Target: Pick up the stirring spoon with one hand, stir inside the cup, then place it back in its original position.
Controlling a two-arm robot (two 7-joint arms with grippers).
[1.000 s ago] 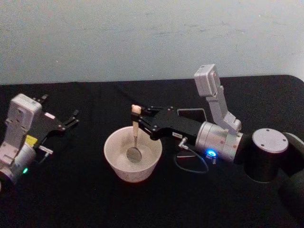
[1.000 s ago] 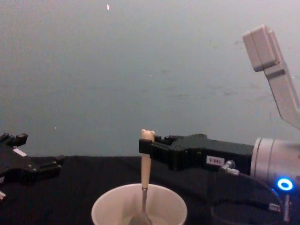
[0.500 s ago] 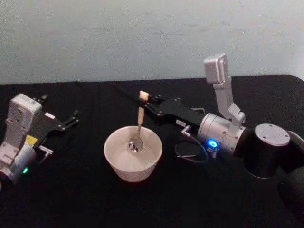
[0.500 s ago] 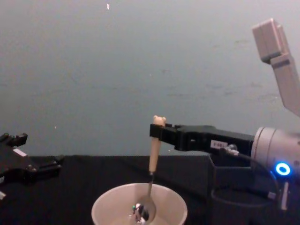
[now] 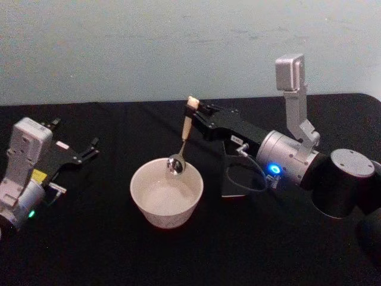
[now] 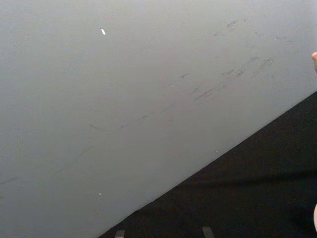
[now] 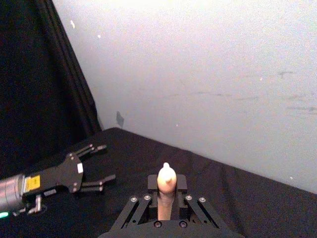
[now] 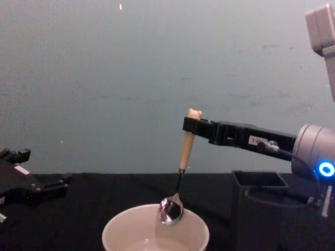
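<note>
My right gripper [image 5: 193, 108] is shut on the cream handle of the stirring spoon [image 5: 185, 126], just below its tiny bear head [image 8: 194, 113]. The spoon hangs tilted, its shiny bowl [image 8: 170, 209] at rim height over the far side of the cream cup [image 5: 167, 210]. In the chest view the cup [image 8: 119, 231] sits low in the middle. The dark grey square holder [image 8: 258, 194] stands right of the cup, under the right arm. In the right wrist view the handle [image 7: 167, 182] stands clamped in my gripper. My left gripper [image 5: 74, 137] rests open at the table's left.
A black cloth covers the table [image 5: 101, 250], with a pale wall behind it. The right arm's cable [image 5: 241, 179] loops down beside the holder. Open tabletop lies between the cup and the left gripper [image 7: 102, 163].
My right gripper has risen and moved back and to the right with the spoon. The spoon's bowl has come up from the cup's bottom to rim height. The left arm stayed still.
</note>
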